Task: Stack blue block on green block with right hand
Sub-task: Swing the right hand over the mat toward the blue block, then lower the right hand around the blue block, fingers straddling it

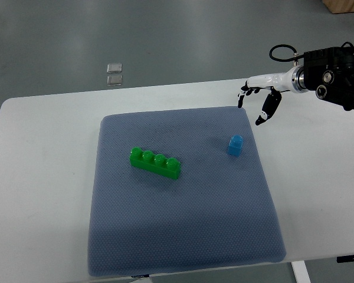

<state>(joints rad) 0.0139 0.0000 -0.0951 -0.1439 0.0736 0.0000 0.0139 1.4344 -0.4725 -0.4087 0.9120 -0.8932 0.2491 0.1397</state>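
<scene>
Presently the right hand (259, 101) hovers released above the tabletop (41, 153), just beyond the grey mat's (177, 236) far right corner. Reaching seems underway: it must descend onto the blue block (235, 145), standing apart from the green block (155, 163).

We see an evenly, brightly lit scene with soft overhead light; the white table (41, 153) looks slightly washed out left of the right hand (261, 101). Below the hand, only faint shadows hug the blocks on the mat (183, 236). Focus is mildly soft throughout.
</scene>
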